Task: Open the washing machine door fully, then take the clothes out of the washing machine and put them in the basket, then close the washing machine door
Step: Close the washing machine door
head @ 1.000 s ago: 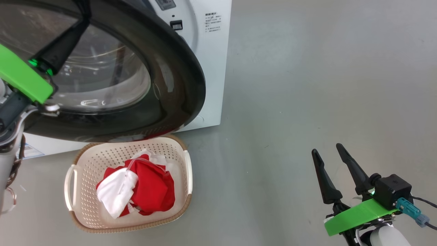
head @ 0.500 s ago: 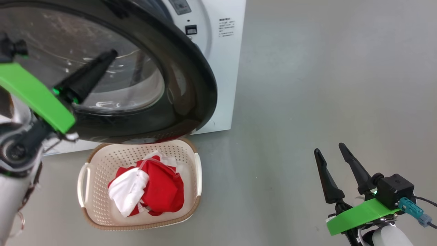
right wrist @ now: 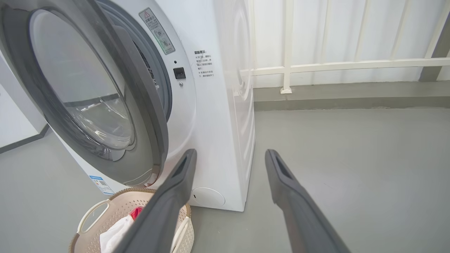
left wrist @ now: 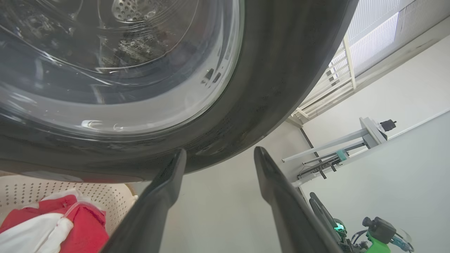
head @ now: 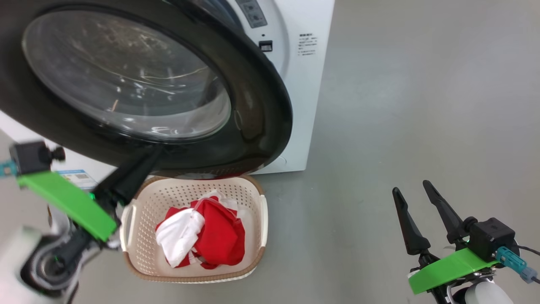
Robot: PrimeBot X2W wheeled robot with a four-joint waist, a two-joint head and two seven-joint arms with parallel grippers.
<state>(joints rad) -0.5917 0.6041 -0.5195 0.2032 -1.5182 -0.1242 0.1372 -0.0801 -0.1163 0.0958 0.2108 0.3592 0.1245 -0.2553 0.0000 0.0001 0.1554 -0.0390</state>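
The washing machine (head: 303, 105) stands at the upper left, white and boxy. Its door (head: 261, 109), black-rimmed with a bulging glass window, is swung out a little way from the front. Under the door's lower rim sits the cream basket (head: 190, 277), with the red and white clothes (head: 219, 236) piled in it. My left gripper (left wrist: 219, 154) is open and empty just below the door's rim, to the left of the basket; one dark finger (head: 130, 177) shows blurred. My right gripper (head: 410, 186) hangs open and empty over bare floor at the lower right.
Grey floor spreads to the right of the machine. A white railing (right wrist: 334, 65) and wall run behind it. A grey metal stand (left wrist: 351, 140) is off to the side. A blue label sticker (head: 78, 177) and a round flap (right wrist: 208, 196) mark the machine's lower front.
My left gripper has come off the door, opened, and dropped from the glass to below the rim. The head camera has shifted, so the scene sits further right. The right arm has kept still.
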